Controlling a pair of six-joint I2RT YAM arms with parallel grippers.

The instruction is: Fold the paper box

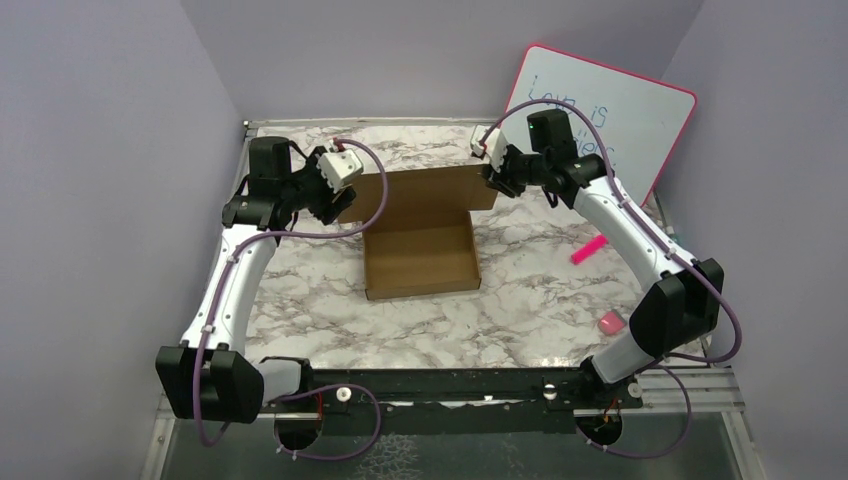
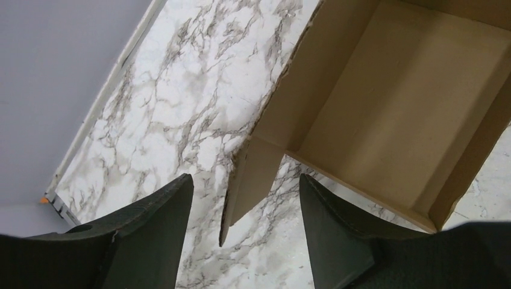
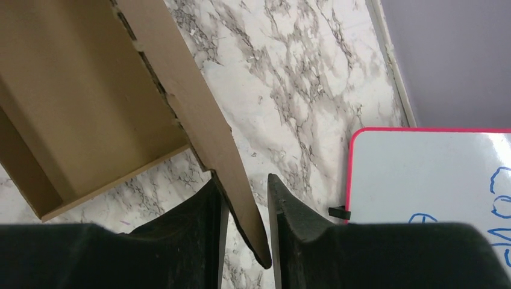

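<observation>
The brown paper box (image 1: 420,258) lies mid-table as a shallow open tray, with its wide back panel (image 1: 425,190) standing upright. My left gripper (image 1: 335,205) is at the panel's left end. In the left wrist view it (image 2: 246,177) is partly open, and a side flap (image 2: 250,180) hangs between the fingers without touching them. My right gripper (image 1: 493,180) is at the panel's right end. In the right wrist view it (image 3: 242,179) is narrowly open around a pointed flap (image 3: 232,174). The flap slants between the fingers, with its tip at the right finger.
A pink-framed whiteboard (image 1: 600,110) leans on the back right wall, close behind the right gripper; it also shows in the right wrist view (image 3: 434,174). A pink marker (image 1: 588,250) and a small pink block (image 1: 609,322) lie on the marble table at the right.
</observation>
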